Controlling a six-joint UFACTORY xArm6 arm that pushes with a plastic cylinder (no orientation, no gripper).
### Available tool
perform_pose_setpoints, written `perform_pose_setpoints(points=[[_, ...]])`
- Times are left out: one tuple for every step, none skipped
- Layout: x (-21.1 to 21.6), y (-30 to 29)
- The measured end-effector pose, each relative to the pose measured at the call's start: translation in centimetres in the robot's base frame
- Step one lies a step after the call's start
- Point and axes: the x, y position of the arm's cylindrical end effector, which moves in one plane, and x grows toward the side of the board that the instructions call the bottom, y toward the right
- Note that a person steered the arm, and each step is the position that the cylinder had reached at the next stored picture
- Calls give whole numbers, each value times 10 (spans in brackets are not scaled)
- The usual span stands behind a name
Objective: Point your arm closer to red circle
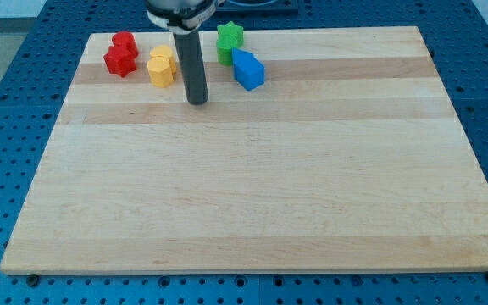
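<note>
The red circle (125, 41) sits near the board's top left corner, touching a red star (119, 61) just below it. My tip (197, 101) rests on the wooden board to the right and below both red blocks. A yellow block (162, 67), shape unclear, stands between my tip and the red blocks, just left of the rod. A green block (229, 39) and a blue block (248, 69) lie to the right of the rod.
The wooden board (252, 195) lies on a blue perforated table (7, 127). All the blocks cluster along the board's top edge. The arm's body hangs over the top edge above the rod.
</note>
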Motion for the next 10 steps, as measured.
perform_pose_setpoints(points=[[-38, 0], [-67, 2], [-85, 2], [-102, -7], [-122, -31], [-142, -52], [-153, -65], [-153, -79], [-153, -84], [-153, -137]])
